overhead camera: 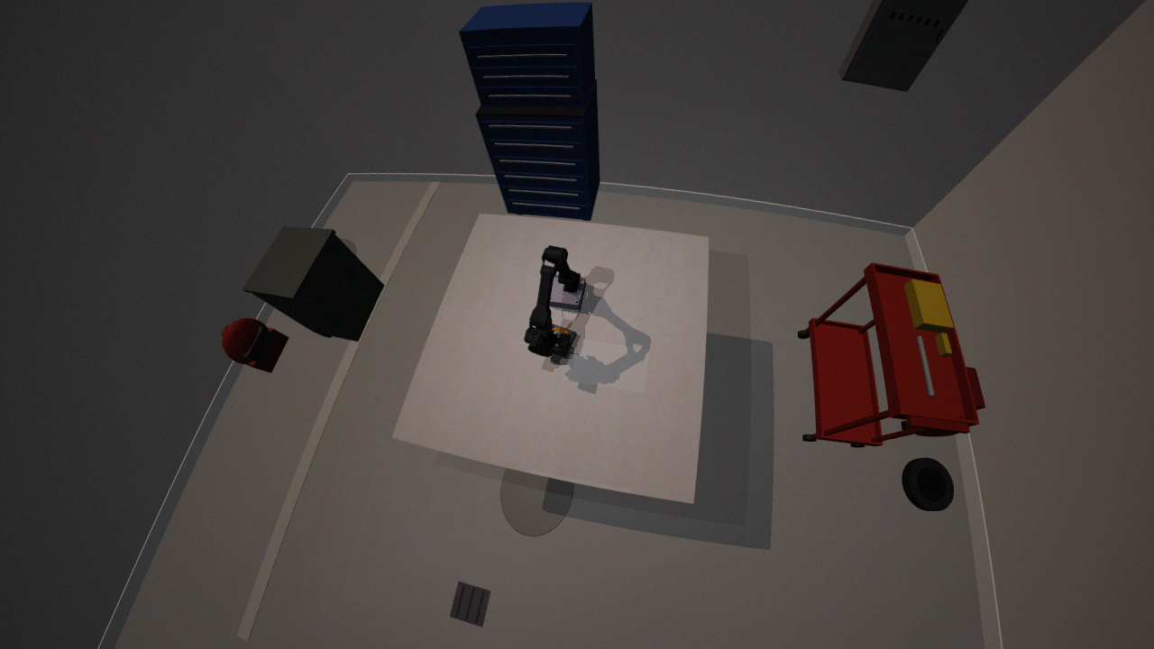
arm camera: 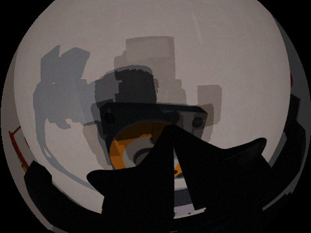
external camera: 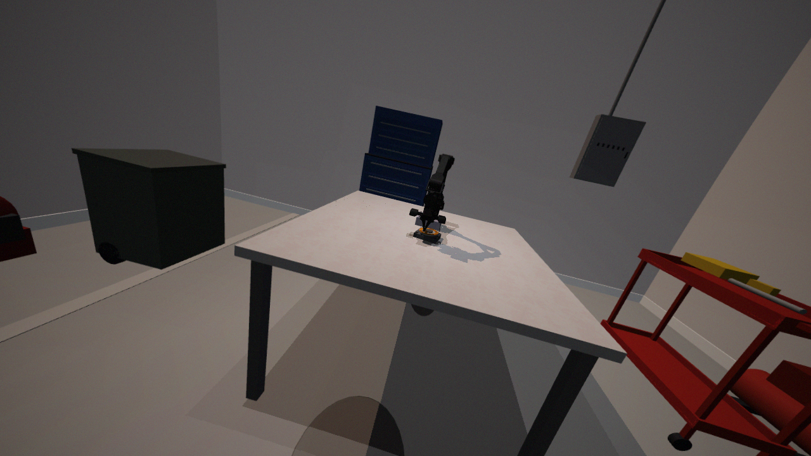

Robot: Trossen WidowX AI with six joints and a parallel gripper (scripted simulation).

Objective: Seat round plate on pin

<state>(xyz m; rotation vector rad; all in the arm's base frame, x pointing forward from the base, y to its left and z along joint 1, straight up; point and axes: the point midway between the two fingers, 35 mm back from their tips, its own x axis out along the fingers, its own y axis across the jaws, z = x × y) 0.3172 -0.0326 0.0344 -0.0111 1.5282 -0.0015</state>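
Observation:
The round plate [overhead camera: 562, 330] [arm camera: 116, 153] has an orange ring around a grey middle and sits on the dark square base [external camera: 421, 234] [arm camera: 137, 109]. The post [arm camera: 141, 158] shows partly in the plate's middle in the wrist view. My gripper [external camera: 426, 228] [arm camera: 170, 129] is shut and empty. Its tips are over the right part of the plate in the wrist view, very low; whether they touch it cannot be told. The fingers hide much of the plate's right and near side. I cannot make out the pin, the orange tab or the plate's tilt.
The base stands on the pale table [overhead camera: 516, 427] [external camera: 362, 258], close in front of the arm's light mounting block [overhead camera: 566, 302]. Arm shadows darken the table and part of the plate. A red cart [overhead camera: 843, 379] [external camera: 663, 351] stands off to the right.

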